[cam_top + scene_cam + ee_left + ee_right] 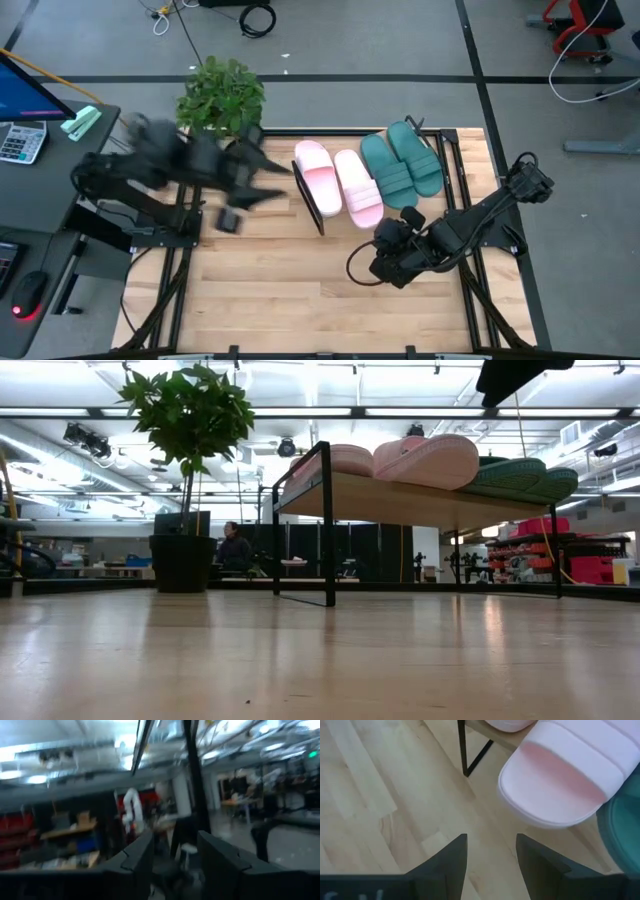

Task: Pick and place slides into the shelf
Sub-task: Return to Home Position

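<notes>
High view: all four are up on the small shelf [316, 215] with its wooden plank top and thin black frames. Two pale pink foam slides [336, 180] lie side by side, two dark teal-green foam slides [402, 165] just beside them, packed in a row so the plank takes the lot. The left gripper [268, 183] hangs beside the pink pair, near the potted green plant [220, 95]. The right gripper [385, 235] hangs high over the light wooden desk [280, 290], just in front of the shelf.

Low view: pink and teal soles rest flat on the plank.

Left wrist view: fingers [135, 865] parted, nothing between them, pointing out at the room.

Right wrist view: fingers [447, 865] parted and empty too, with a pink slide overhanging the plank edge ahead.

Looks like job done, and both arms only need to clear off home.
</notes>
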`<action>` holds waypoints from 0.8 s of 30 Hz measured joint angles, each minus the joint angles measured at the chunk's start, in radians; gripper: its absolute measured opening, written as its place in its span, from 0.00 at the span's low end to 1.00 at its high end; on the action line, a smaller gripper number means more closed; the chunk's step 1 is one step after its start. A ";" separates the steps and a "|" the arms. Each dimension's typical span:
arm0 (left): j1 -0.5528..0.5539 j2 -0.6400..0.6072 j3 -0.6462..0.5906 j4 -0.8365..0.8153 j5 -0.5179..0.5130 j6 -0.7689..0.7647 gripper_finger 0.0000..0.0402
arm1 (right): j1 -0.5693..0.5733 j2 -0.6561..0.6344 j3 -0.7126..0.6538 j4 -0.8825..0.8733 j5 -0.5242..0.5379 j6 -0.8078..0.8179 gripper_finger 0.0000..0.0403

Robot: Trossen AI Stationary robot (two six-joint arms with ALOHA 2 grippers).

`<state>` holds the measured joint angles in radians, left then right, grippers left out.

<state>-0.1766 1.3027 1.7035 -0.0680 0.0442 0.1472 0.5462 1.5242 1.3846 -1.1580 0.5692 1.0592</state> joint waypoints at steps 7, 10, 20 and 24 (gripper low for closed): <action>0.001 -0.015 -0.450 0.389 -0.112 -0.155 0.28 | -0.015 0.000 0.000 -0.001 -0.028 -0.042 0.43; 0.008 -0.050 -0.632 0.587 -0.124 -0.239 0.23 | -0.007 0.000 0.000 0.000 -0.038 -0.042 0.43; 0.022 -0.317 -1.158 1.040 -0.267 -0.291 0.04 | 0.017 0.000 0.000 -0.003 -0.063 -0.039 0.43; 0.023 -0.482 -1.253 1.031 -0.324 -0.227 0.02 | 0.017 0.000 0.000 0.000 -0.062 -0.031 0.43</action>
<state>-0.1532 0.8212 0.4504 0.9635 -0.2800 -0.0800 0.5630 1.5242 1.3846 -1.1577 0.5071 1.0279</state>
